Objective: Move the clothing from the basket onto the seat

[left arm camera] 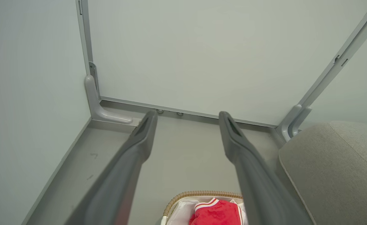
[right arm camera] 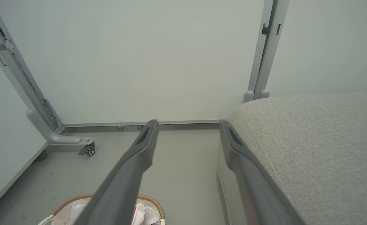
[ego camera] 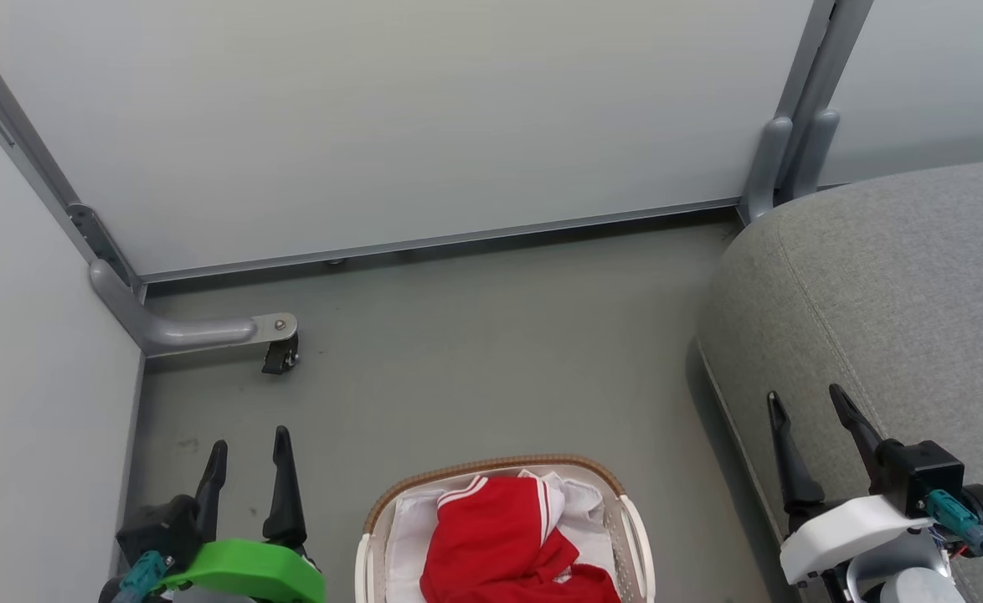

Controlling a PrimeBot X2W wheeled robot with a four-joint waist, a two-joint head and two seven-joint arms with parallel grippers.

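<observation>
Left fingers (ego camera: 284,494): spread wide, nothing between them, nothing touched. They hung over the grey floor (ego camera: 475,352), just left of the basket (ego camera: 491,463).

Right fingers (ego camera: 790,473): also spread wide and empty. They were poised at the left edge of the seat (ego camera: 893,293); whether they brushed the fabric could not be told.

Clothing (ego camera: 500,536): red with white stripe trim, heaped in the basket on the white liner (ego camera: 404,519). None of it lay on the seat.

The basket stood on the floor between the two sets of fingers, cut off by the lower edge of the head view. The seat was to its right, with a strip of floor between them.

Beyond were pale partition panels (ego camera: 416,109) on grey frames, with a castor foot (ego camera: 278,356) on the floor at the left corner.
</observation>
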